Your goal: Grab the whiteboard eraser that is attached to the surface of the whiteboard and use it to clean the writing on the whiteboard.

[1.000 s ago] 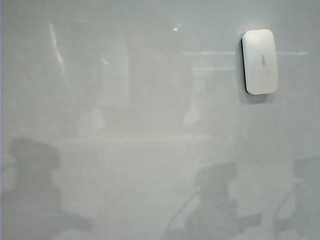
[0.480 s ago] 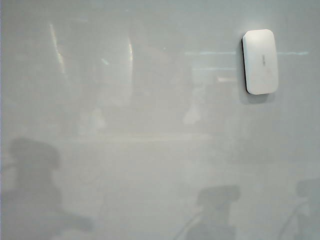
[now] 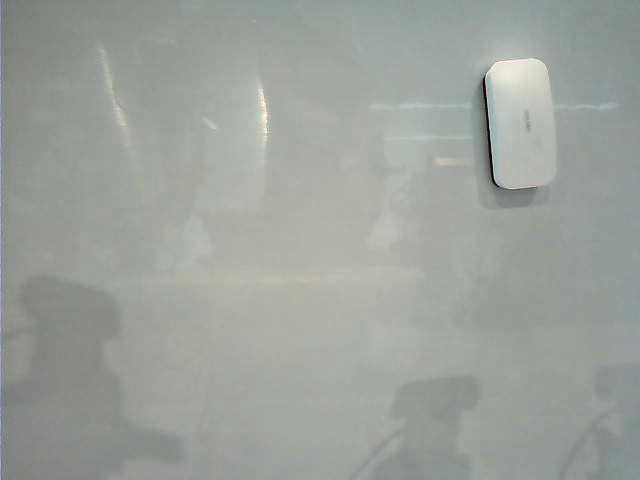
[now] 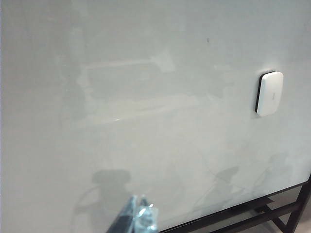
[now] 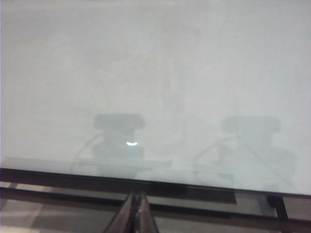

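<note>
The whiteboard eraser (image 3: 520, 122) is a small white oblong block with a dark edge, stuck upright on the whiteboard (image 3: 300, 300) at the upper right of the exterior view. It also shows in the left wrist view (image 4: 269, 93). No writing shows on the board in any view. My left gripper (image 4: 138, 200) is shut and empty, held off the board low down, well away from the eraser. My right gripper (image 5: 136, 196) is shut and empty, its tips in front of the board's dark lower frame (image 5: 97, 178). Neither gripper itself shows in the exterior view, only shadows.
The board's black metal stand (image 4: 272, 213) runs under its lower edge. Grey shadows of the arms lie on the lower part of the whiteboard (image 3: 70, 340), with faint reflections across its glossy face.
The right arm's shadows at the lower middle and lower right of the board have sunk lower. The eraser and the left arm's shadow have stayed put.
</note>
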